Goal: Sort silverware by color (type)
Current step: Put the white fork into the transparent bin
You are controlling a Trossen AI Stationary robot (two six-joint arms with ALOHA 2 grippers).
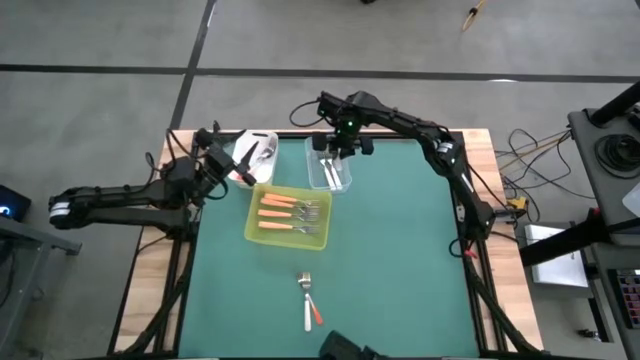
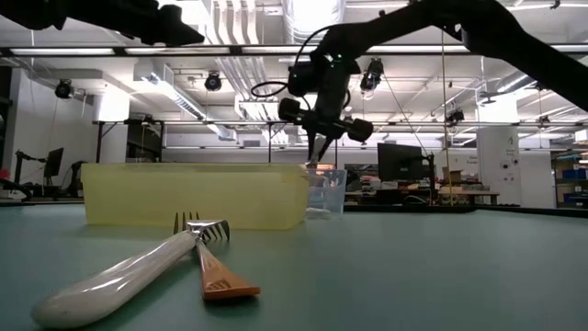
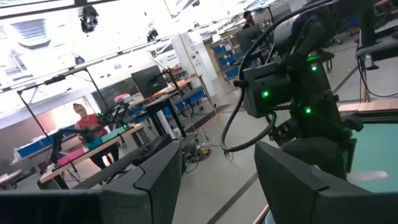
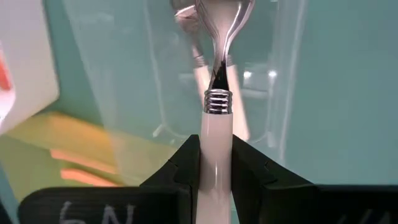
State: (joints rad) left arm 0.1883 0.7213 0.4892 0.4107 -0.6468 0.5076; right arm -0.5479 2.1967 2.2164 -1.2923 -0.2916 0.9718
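My right gripper (image 1: 338, 150) hangs over the clear tub (image 1: 330, 172) at the far middle of the mat, shut on a white-handled utensil (image 4: 216, 124) whose silver head (image 4: 217, 25) points down at the tub. The tub holds similar utensils. The yellow-green tray (image 1: 250, 222) holds four orange-handled forks (image 1: 285, 214). A white-handled fork (image 2: 129, 271) and an orange-handled one (image 2: 216, 267) lie crossed on the mat near the front. My left gripper (image 3: 217, 186) stands open in the air beside the white tub (image 1: 258, 148), holding nothing. My right gripper pinches the utensil's white handle (image 4: 216, 152) between its two fingers (image 4: 186, 168), just behind the ringed silver collar (image 4: 217, 99). The fingers come steeply from above and lie along the handle. The utensil is lifted clear, head down over the clear tub.
The white tub stands at the mat's far left corner, next to the tray. The green mat (image 1: 400, 260) lies bare to the right of the tray and tub. Wooden table edges frame the mat; cables and equipment stand beyond the right edge.
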